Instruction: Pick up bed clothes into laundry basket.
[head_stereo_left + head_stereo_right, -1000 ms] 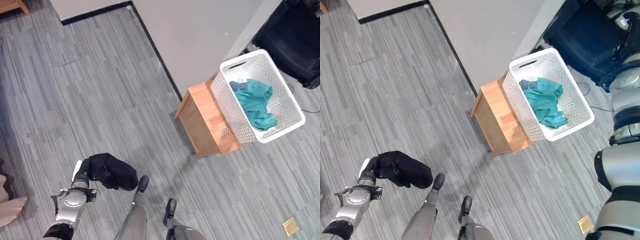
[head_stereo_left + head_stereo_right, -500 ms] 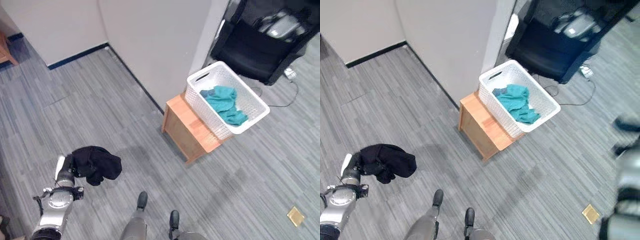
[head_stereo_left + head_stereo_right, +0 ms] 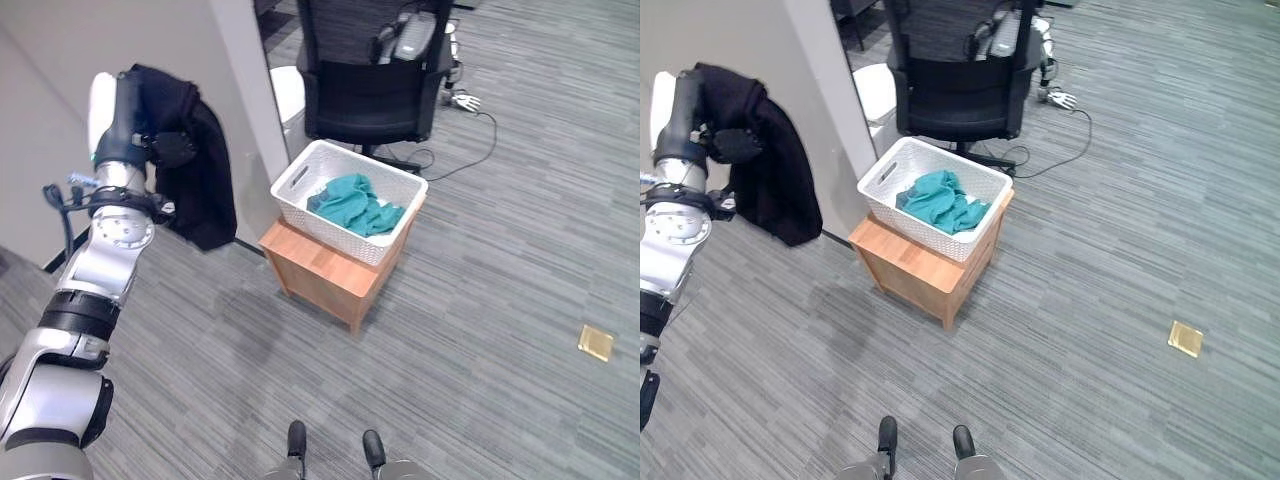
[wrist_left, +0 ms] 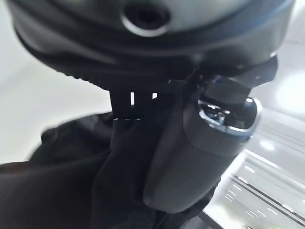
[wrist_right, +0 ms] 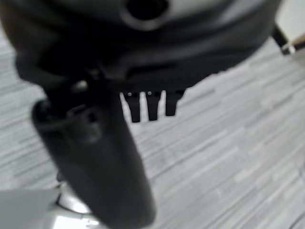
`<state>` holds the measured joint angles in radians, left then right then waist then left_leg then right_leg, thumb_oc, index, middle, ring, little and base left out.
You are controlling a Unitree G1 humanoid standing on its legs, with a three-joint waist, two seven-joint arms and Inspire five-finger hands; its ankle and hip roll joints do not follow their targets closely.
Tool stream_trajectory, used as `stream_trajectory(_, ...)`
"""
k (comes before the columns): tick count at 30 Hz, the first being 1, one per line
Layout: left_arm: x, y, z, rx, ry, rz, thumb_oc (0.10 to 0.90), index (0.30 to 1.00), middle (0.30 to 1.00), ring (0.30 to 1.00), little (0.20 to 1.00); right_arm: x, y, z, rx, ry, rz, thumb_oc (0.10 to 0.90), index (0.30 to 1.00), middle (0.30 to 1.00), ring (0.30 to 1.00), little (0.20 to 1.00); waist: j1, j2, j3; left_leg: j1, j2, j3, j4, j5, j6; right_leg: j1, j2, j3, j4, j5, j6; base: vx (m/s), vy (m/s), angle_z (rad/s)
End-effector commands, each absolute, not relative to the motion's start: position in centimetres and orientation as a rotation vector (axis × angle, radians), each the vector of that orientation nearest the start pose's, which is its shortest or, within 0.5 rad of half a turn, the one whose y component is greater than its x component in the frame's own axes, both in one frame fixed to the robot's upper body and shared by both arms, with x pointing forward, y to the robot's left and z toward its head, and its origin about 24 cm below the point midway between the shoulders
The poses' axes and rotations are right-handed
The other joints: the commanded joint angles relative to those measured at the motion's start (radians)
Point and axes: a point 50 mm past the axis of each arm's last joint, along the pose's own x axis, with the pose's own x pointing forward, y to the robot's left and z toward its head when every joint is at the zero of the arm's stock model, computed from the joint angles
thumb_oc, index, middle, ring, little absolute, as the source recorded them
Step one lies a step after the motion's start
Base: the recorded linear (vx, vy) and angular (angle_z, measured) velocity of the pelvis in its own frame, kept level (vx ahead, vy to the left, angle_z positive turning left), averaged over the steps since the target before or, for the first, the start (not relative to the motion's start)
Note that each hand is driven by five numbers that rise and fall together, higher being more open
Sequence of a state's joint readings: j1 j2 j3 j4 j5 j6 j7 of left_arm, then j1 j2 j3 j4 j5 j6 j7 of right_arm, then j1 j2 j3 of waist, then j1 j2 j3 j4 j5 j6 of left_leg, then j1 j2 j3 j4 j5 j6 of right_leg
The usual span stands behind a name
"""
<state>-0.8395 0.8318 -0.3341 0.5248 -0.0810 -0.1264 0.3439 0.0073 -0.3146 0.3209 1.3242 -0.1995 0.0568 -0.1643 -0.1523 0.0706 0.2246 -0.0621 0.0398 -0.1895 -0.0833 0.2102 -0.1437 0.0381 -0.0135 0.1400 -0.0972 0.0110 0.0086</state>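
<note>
My left hand [image 3: 125, 130] is raised high at the left, shut on a black garment [image 3: 195, 170] that hangs down from it in front of the wall. In the left wrist view the thumb [image 4: 190, 157] presses into the black cloth [image 4: 62, 181]. The white laundry basket [image 3: 345, 235] stands on a small wooden stool [image 3: 320, 270] to the right of the hand and lower. A teal cloth [image 3: 355, 203] lies inside the basket. My right hand [image 5: 95, 143] hangs over grey floor with relaxed fingers and holds nothing.
A black office chair [image 3: 370, 90] stands just behind the basket, with a cable [image 3: 480, 130] trailing on the floor beside it. A pale wall corner [image 3: 240, 60] rises behind the garment. A small tan square [image 3: 595, 342] lies on the grey floor at the right.
My left arm has lifted the black garment from low near the floor to high beside the wall. The camera has swung, so the basket and stool now sit near the middle.
</note>
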Motion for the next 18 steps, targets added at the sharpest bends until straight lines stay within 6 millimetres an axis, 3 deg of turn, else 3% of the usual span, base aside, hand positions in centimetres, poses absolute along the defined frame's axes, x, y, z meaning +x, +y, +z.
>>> stream_trajectory(1, 34.3, 28.2, 30.7, 0.751, -0.711, 0.523, 0.4, 0.3, 0.3, 0.3, 0.3, 6.2, -28.4, -15.3, -0.867, 1.369, 0.11, 0.8, 0.9, 0.9, 0.9, 0.9, 0.079, -0.031, -0.057, -0.08, -0.157, -0.112, 0.055, -0.141, 0.083, 0.001, 0.026, 0.025, 0.01, -0.056, 0.063, 0.1, 0.021, -0.78)
stream_trajectory(3, 34.5, 27.8, 31.4, 0.755, -0.732, 0.532, 0.4, 0.3, 0.3, 0.3, 0.3, 7.1, -28.3, -15.2, -0.891, 1.346, 0.136, 0.8, 0.9, 0.9, 0.9, 0.9, 0.094, -0.023, -0.042, -0.127, -0.196, -0.133, 0.061, -0.105, 0.085, 0.018, 0.047, 0.086, 0.01, -0.058, 0.058, 0.09, 0.07, -0.8)
stream_trajectory(5, 35.0, 27.6, 32.7, 0.835, -0.74, 0.556, 0.4, 0.3, 0.3, 0.3, 0.3, 8.2, -28.4, -14.9, -0.846, 1.306, 0.076, 0.8, 0.9, 0.9, 0.9, 0.9, 0.076, -0.006, -0.068, -0.056, -0.153, -0.108, 0.001, -0.108, 0.098, 0.035, 0.048, 0.121, 0.011, -0.075, 0.064, 0.23, 0.217, -0.77)
stream_trajectory(12, 35.1, 29.8, 34.4, 0.998, -0.671, 0.665, 0.4, 0.3, 0.3, 0.3, 0.3, 8.6, -28.8, -14.7, -0.798, 1.301, -0.002, 0.8, 0.9, 0.9, 0.9, 0.9, 0.056, -0.013, -0.086, -0.038, -0.125, -0.035, -0.004, -0.131, 0.111, 0.019, 0.02, 0.143, 0.014, -0.065, 0.094, 0.11, 0.104, -0.37)
stream_trajectory(13, 34.4, 30.4, 35.8, 1.007, -0.7, 0.709, 0.4, 0.3, 0.3, 0.3, 0.3, 8.8, -29.0, -14.6, -0.787, 1.299, -0.025, 0.8, 0.9, 0.9, 0.9, 0.9, 0.057, -0.009, -0.092, -0.039, -0.118, -0.016, -0.004, -0.139, 0.114, 0.014, 0.008, 0.14, 0.013, -0.063, 0.106, 0.07, 0.096, -0.38)
stream_trajectory(15, 34.0, 30.5, 36.5, 1.004, -0.719, 0.723, 0.4, 0.3, 0.3, 0.3, 0.3, 8.9, -29.0, -14.6, -0.779, 1.297, -0.032, 0.8, 0.9, 0.9, 0.9, 0.9, 0.062, -0.01, -0.093, -0.038, -0.113, -0.005, -0.004, -0.145, 0.116, 0.011, 0.0, 0.137, 0.016, -0.062, 0.114, 0.08, 0.081, -0.32)
stream_trajectory(16, 33.2, 30.4, 38.0, 0.998, -0.776, 0.746, 0.4, 0.3, 0.3, 0.3, 0.3, 8.3, -29.0, -14.7, -0.773, 1.316, -0.029, 0.8, 0.9, 0.9, 0.9, 0.9, 0.071, -0.008, -0.089, -0.03, -0.104, 0.016, -0.004, -0.157, 0.123, -0.006, -0.017, 0.111, 0.07, -0.062, 0.133, 0.08, 0.074, -0.28)
stream_trajectory(17, 33.2, 30.3, 38.0, 0.998, -0.777, 0.746, 0.4, 0.3, 0.3, 0.3, 0.3, 8.3, -29.0, -14.7, -0.773, 1.315, -0.029, 0.8, 0.9, 0.9, 0.9, 0.9, 0.073, -0.009, -0.089, -0.03, -0.104, 0.018, -0.004, -0.158, 0.123, -0.009, -0.017, 0.113, 0.076, -0.066, 0.134, 0.06, 0.06, -0.33)
stream_trajectory(18, 32.2, 30.5, 39.4, 1.016, -0.82, 0.782, 0.4, 0.3, 0.3, 0.3, 0.3, 8.6, -28.9, -14.7, -0.784, 1.308, -0.013, 0.8, 0.9, 0.9, 0.9, 0.9, 0.078, 0.004, -0.065, -0.016, -0.081, 0.047, -0.004, -0.164, 0.122, -0.082, -0.026, 0.046, 0.231, -0.027, 0.18, 0.0, 0.007, -0.35)
